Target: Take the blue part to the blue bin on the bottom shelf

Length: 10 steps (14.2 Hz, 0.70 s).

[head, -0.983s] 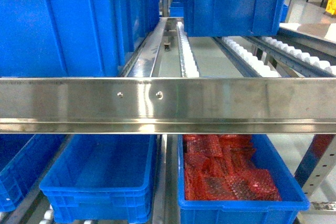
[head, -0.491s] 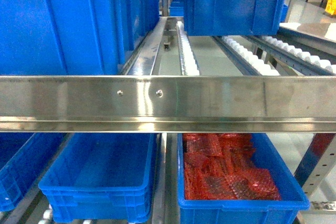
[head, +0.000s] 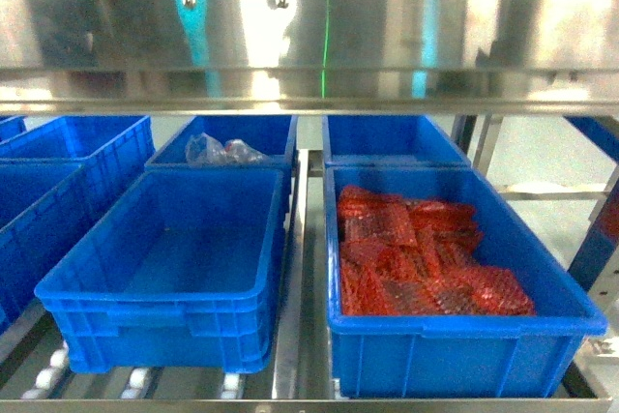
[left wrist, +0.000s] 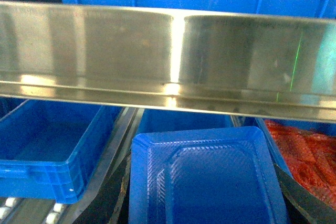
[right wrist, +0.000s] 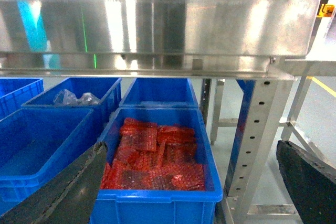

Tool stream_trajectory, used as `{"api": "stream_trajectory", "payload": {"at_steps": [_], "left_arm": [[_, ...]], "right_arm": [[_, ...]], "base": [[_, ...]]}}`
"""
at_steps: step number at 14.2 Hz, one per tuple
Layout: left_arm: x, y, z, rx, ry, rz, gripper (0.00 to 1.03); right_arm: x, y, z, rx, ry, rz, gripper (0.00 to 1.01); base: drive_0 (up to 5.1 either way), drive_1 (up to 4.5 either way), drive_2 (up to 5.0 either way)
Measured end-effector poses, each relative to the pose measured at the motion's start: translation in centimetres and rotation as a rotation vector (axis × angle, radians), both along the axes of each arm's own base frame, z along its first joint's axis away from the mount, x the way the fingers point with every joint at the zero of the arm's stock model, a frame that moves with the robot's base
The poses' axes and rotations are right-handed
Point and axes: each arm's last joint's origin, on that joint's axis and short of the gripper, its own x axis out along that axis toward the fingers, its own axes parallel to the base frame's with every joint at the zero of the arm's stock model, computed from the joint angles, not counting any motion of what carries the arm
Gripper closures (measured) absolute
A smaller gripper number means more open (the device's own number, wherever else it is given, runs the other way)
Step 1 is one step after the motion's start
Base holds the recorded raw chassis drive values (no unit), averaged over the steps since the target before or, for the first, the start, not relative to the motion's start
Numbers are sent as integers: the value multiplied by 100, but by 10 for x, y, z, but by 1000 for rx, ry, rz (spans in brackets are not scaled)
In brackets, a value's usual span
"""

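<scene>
**Head view drops to the bottom shelf; blue part rides in the left gripper**

Head camera looks under the steel shelf rail (head: pixel 309 26) at the bottom shelf, where blue bins sit in rows on white rollers (head: pixel 135 379). Front and centre-left stands an empty blue bin (head: pixel 164 278). Just beside it on the right is a blue bin of red parts (head: pixel 455 336), filled with red mesh-textured packets (head: pixel 416 258). Behind the empty bin, a rear bin (head: pixel 232 137) holds crumpled clear plastic bags (head: pixel 222 152); another blue bin (head: pixel 392 137) sits behind the red-filled one. More blue bins (head: pixel 58 181) line the left edge. Neither arm shows in this view.

From the left wrist camera, the blue part (left wrist: pixel 205 177), a flat moulded tray with a ribbed recessed centre, fills the lower middle of the frame, just below the steel rail. It lies between the dark fingers (left wrist: pixel 304 203) of the left gripper (left wrist: pixel 205 208), which flank its two sides and appear clamped on it. The empty bin is down to the left, the red packets to the right.

From the right wrist camera, the right gripper (right wrist: pixel 194 203) hangs before the shelf with its dark fingers (right wrist: pixel 310 182) spread wide apart and nothing between them; the red-filled bin sits below.
</scene>
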Motion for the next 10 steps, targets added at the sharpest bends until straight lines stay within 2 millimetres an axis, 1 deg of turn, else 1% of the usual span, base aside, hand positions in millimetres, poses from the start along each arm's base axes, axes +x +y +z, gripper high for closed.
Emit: {"api": "stream_trajectory", "payload": {"at_steps": [10], "left_arm": [[0, 0, 0, 0, 1, 0, 59]], "right_arm": [[0, 0, 0, 0, 0, -1, 3]], "base": [[0, 0, 0]]}}
